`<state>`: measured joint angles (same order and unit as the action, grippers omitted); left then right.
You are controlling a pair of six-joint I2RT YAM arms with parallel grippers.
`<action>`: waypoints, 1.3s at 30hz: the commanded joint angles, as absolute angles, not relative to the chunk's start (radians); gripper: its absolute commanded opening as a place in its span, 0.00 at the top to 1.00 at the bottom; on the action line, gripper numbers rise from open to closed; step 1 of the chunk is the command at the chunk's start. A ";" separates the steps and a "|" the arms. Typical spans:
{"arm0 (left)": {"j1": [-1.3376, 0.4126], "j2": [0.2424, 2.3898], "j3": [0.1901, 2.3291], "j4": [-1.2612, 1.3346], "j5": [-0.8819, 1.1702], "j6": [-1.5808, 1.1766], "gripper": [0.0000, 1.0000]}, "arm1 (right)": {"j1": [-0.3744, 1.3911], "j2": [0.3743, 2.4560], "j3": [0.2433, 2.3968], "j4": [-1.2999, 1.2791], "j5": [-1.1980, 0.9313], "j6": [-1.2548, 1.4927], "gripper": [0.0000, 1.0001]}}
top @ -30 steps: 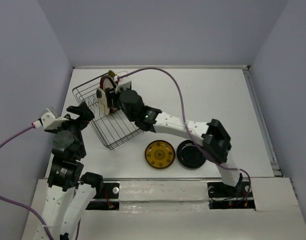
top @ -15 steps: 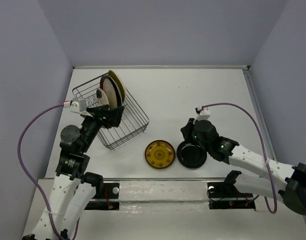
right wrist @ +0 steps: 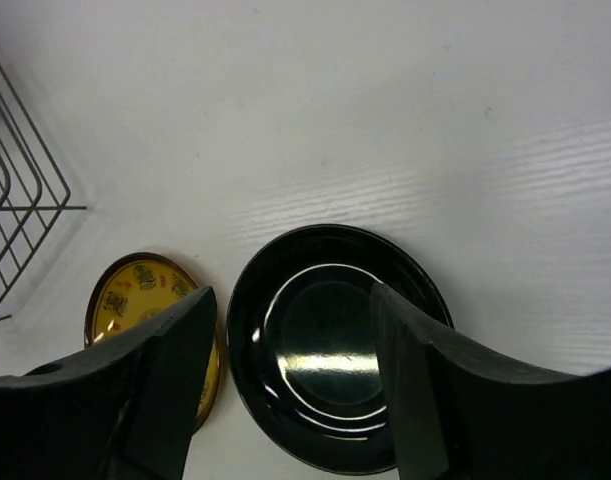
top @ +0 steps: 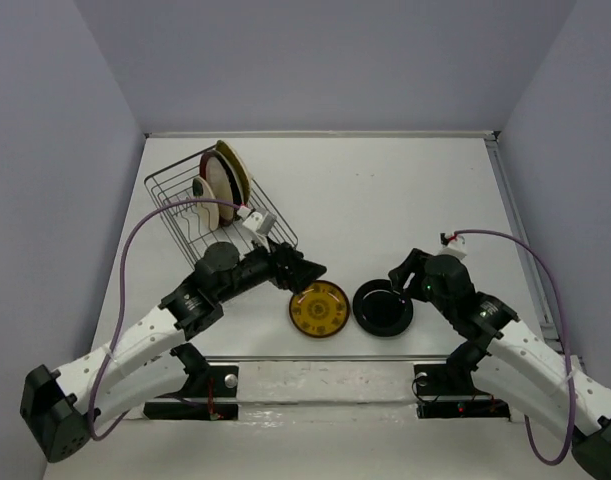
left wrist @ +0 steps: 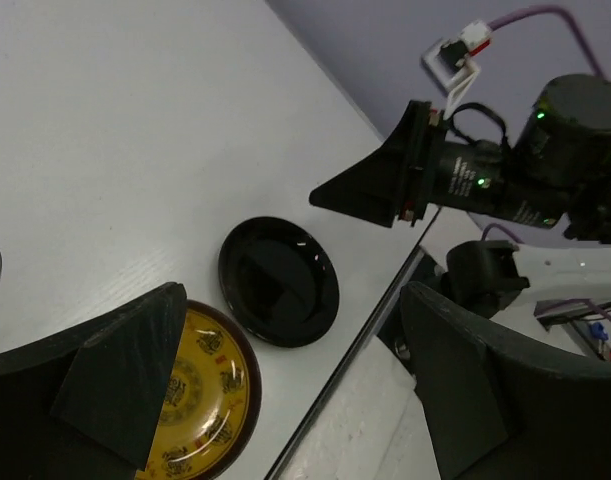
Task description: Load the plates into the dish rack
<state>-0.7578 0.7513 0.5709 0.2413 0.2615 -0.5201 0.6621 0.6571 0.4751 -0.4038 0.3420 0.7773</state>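
Note:
The dish rack (top: 190, 205) stands at the back left, with a large red-rimmed cream plate (top: 221, 178), a yellow ribbed plate (top: 237, 168) and a smaller cream plate (top: 204, 194) upright in its far end. A yellow patterned plate (top: 319, 308) and a glossy black plate (top: 382, 309) lie flat side by side near the front edge. My left gripper (top: 307, 272) is open and empty, high above the table near the yellow plate's (left wrist: 200, 400) back edge. My right gripper (top: 397, 278) is open and empty, hovering over the black plate (right wrist: 335, 340). No teal plate shows.
The rack's near corner (right wrist: 15, 220) lies just left of the yellow plate (right wrist: 145, 300). The black plate (left wrist: 278, 281) and my right gripper (left wrist: 370, 195) show in the left wrist view. The table's front edge (top: 385, 362) runs close below both flat plates.
My right arm has pulled back from the rack to over the black plate. My left arm has swung from beside the rack out to the right, over the yellow plate.

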 commanded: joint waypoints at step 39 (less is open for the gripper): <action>-0.925 0.551 0.732 -0.210 -0.158 -0.225 0.01 | 0.566 0.961 0.506 -0.793 0.285 1.269 0.93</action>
<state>-0.9298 0.5686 0.7403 -0.2516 -0.1799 -0.2192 0.5724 1.0054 0.4938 -0.7506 0.2012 1.2057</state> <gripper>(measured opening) 0.990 0.157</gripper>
